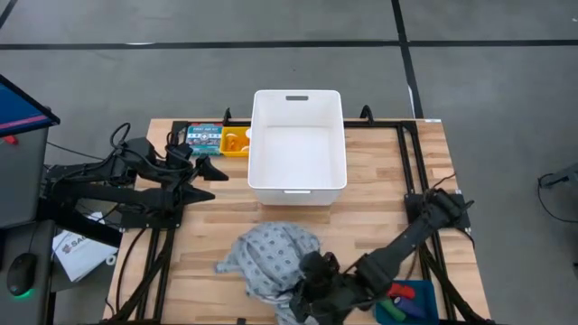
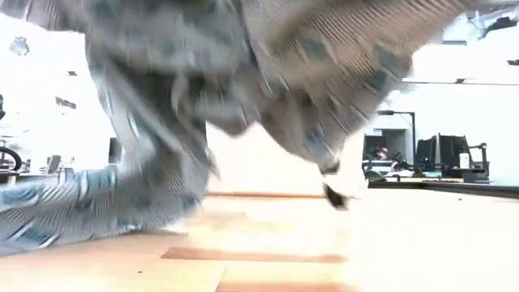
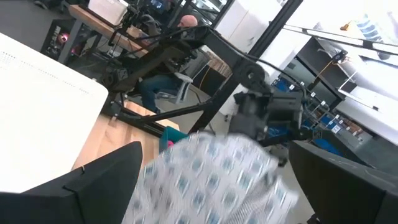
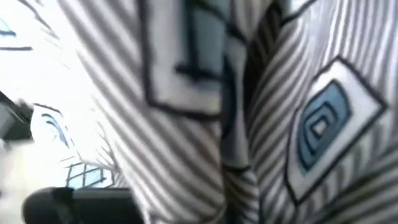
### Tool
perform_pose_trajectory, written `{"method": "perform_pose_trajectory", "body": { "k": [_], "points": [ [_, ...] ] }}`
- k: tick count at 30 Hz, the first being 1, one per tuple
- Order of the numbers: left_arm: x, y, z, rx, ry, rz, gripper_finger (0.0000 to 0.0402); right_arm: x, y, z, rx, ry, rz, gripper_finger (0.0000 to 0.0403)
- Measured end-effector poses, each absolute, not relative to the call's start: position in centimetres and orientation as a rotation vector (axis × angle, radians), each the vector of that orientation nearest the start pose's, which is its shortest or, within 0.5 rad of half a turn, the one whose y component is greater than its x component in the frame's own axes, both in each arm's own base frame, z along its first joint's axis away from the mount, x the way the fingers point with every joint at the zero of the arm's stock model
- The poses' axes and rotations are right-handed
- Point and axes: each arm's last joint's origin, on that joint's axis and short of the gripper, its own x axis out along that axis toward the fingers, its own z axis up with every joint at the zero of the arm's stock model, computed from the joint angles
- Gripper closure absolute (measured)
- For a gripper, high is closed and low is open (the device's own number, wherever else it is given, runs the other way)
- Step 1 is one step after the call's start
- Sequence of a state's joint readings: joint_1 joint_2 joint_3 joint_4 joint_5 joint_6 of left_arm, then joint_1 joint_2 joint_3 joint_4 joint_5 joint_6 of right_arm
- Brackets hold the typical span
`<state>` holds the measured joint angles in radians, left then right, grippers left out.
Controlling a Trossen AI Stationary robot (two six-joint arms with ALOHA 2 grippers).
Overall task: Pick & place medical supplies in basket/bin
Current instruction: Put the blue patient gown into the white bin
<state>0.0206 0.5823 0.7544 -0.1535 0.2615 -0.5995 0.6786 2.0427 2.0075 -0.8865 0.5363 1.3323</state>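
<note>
The grey patterned cloth (image 1: 271, 255) is bunched up near the table's front edge, in front of the white bin (image 1: 298, 149). My right gripper (image 1: 310, 282) is at the cloth's near right side, shut on it, and cloth fills the right wrist view (image 4: 249, 112). In the low view the cloth (image 2: 268, 73) hangs raised. A red, a green and a blue piece (image 1: 404, 302) lie in a blue tray at the near right. My left gripper (image 1: 213, 170) waits open at the far left, beside the bin. My right gripper holds the cloth at its near right part (image 1: 298, 275), slanting down from the table's right side. The cloth and the gripper's own body hide the fingers. Most of the cloth hangs raised in slack folds, while its left end (image 2: 49, 215) lies on the table.
A flat teal box (image 1: 205, 138) and a small yellow tray (image 1: 236, 142) sit left of the bin at the far edge. A black frame (image 1: 411, 162) runs along the table's right side. Bare wood lies between the bin and the cloth.
</note>
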Motion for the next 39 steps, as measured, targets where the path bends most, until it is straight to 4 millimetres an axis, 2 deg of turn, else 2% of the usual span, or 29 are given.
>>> {"method": "perform_pose_trajectory", "body": {
  "k": [9,13,20,25,29,33,39],
  "points": [
    [12.6,-0.5,35.1,-0.606,0.055,-0.236,0.0005,32.6,27.4,36.0,0.732,0.340,-0.413,0.0371],
    [12.7,-0.5,35.1,-0.611,0.053,-0.227,0.0005,32.4,27.4,37.5,0.688,0.230,-0.414,0.0371],
    [12.7,-0.4,35.2,-0.628,0.048,-0.208,0.0005,32.4,25.8,40.8,0.591,0.051,-0.471,0.0371],
    [12.7,-0.4,35.2,-0.629,0.045,-0.196,0.0005,31.8,23.5,43.2,0.482,-0.058,-0.619,0.0371],
    [12.7,-0.3,35.1,-0.629,0.042,-0.186,0.0005,31.9,21.2,44.4,0.402,-0.067,-0.694,0.0371],
    [12.7,-0.3,35.1,-0.630,0.034,-0.162,0.0005,32.9,18.5,45.0,0.315,-0.027,-0.720,0.0371],
    [12.7,-0.2,35.1,-0.630,0.025,-0.136,0.0005,35.1,13.7,45.3,0.280,0.031,-0.710,0.0371]
  ]
}}
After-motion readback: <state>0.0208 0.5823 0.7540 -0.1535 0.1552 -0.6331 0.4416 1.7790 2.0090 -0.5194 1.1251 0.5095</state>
